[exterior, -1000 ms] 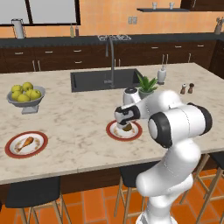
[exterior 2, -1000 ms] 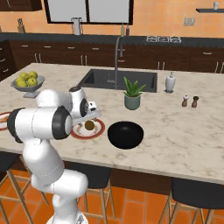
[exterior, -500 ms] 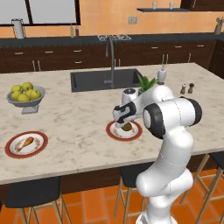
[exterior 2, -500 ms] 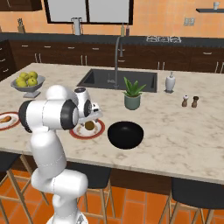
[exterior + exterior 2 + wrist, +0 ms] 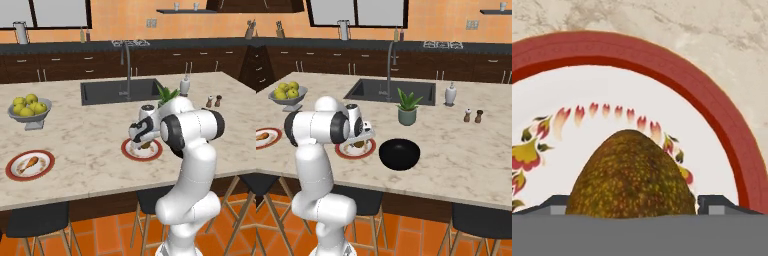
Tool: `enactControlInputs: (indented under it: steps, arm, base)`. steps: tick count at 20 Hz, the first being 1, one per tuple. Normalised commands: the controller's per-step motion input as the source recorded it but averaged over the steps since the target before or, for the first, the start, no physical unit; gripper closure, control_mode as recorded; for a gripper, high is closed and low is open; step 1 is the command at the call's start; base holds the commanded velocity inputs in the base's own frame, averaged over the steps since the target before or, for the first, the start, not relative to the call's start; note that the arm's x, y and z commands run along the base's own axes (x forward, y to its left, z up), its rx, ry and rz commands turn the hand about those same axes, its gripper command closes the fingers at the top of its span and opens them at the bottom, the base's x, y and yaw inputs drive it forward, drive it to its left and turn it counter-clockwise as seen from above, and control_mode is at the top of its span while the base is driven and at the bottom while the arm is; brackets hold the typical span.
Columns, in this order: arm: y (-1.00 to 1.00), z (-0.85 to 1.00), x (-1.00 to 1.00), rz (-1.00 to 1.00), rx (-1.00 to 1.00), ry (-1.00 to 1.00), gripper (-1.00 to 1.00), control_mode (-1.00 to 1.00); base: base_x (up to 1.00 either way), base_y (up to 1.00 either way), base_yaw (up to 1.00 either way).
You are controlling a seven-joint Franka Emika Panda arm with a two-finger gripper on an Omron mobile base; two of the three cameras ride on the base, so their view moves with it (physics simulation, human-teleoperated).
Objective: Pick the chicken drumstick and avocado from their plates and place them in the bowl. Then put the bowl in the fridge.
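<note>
Brown-green avocado [image 5: 630,175] on red-rimmed plate [image 5: 722,120] | claw [image 5: 632,202] spread, tips flanking it — nothing pinched | risk: rounded lump slips sideways if closing off-centre — bowl [image 5: 399,153] waits right

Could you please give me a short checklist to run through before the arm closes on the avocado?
1. Dark brown-green avocado sits between the two fingers: ok.
2. Gripper open wide enough to straddle it: ok.
3. Avocado rests on the red-rimmed cream plate: ok.
4. Round black bowl beside the plate, nothing in it: ok.
5. Fingers low enough around the avocado's sides: cannot tell.
6. Golden-orange chicken drumstick lies on its own plate: ok.
</note>
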Motion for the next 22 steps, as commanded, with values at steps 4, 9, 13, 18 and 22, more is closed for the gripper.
enactControlInputs:
  steps: [4,9,13,18,22]
  arm:
    - [0.00,0.00,0.00,0.07,0.00,0.00,1.00,-1.00]
    - [-0.23,0.62,-0.64,0.14,-0.01,0.00,1.00,-1.00]
    - [-0.67,1.00,-0.99,0.05,0.00,0.00,1.00,-1.00]
    - [-0.98,0.83,-0.79,0.00,0.00,0.00,1.00,-1.00]
    - [-1.00,0.17,-0.18,-0.09,-0.02,0.11,1.00,-1.00]
  base:
    - [0.00,0.00,0.00]
    - [0.00,0.00,0.00]
    - [0.00,0.00,0.00]
    - [0.00,0.00,0.00]
    - [0.00,0.00,0.00]
